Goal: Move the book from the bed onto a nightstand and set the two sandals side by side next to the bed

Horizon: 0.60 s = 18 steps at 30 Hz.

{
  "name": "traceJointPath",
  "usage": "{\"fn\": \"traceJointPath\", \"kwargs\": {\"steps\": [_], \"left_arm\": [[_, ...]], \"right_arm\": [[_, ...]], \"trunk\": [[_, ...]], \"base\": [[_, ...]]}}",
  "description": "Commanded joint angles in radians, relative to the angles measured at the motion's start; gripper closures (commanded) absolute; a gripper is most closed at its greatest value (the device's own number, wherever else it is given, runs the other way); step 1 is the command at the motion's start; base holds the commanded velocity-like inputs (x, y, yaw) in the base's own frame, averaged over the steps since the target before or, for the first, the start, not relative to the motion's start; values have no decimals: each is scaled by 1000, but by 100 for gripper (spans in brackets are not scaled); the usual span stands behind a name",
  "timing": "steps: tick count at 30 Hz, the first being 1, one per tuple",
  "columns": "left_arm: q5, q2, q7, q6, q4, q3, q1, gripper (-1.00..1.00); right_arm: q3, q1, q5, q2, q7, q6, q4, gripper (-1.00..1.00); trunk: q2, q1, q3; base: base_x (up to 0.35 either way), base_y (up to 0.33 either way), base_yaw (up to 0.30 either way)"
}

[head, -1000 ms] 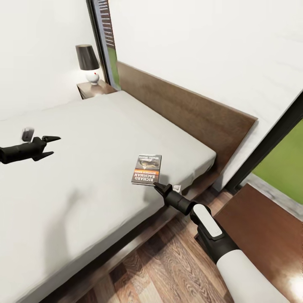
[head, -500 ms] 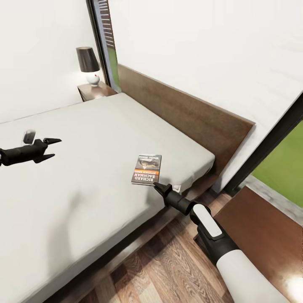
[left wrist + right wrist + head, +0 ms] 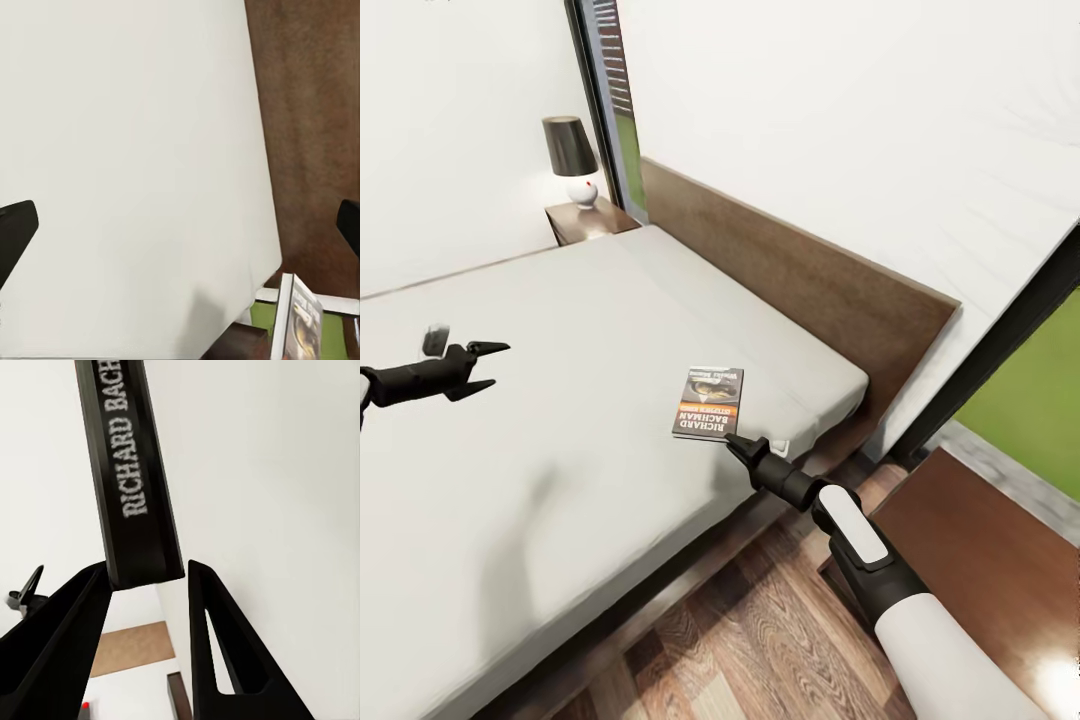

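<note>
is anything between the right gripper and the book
Nothing visible. The right gripper already holds the book by its near edge above the bed, and the right wrist view shows the book's spine gripped between its fingers.

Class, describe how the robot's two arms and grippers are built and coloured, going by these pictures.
Both arms end in matt black grippers with two slim, pointed fingers: the left gripper and the right gripper. The right arm has a black wrist section, a white oval panel on black casing, then a smooth white forearm. A small grey block sits on the left wrist. No cables or lettering show.

Head camera looks down across the flat light-grey mattress bed [image 3: 560, 400]; both wrist cameras share its dark orange-banded paperback book [image 3: 708, 402], the right's close-up.
</note>
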Motion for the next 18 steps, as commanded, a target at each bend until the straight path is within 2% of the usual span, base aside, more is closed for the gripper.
{"fn": "traceJointPath", "kwargs": {"steps": [1, 10, 18], "left_arm": [[-8, 3, -9, 5, 7, 5, 0, -100], [-9, 40, -46, 0, 61, 4, 4, -100], [-10, 59, -69, -1, 70, 3, 13, -100]], "right_arm": [[0, -1, 0, 0, 2, 3, 1, 100], [0, -1, 1, -1, 3, 5, 1, 100], [1, -1, 0, -2, 4, 6, 1, 100]], "trunk": [[7, -4, 3], [70, -38, 31], [126, -69, 56]], "base": [[0, 0, 0], [0, 0, 0], [0, 0, 0]]}}
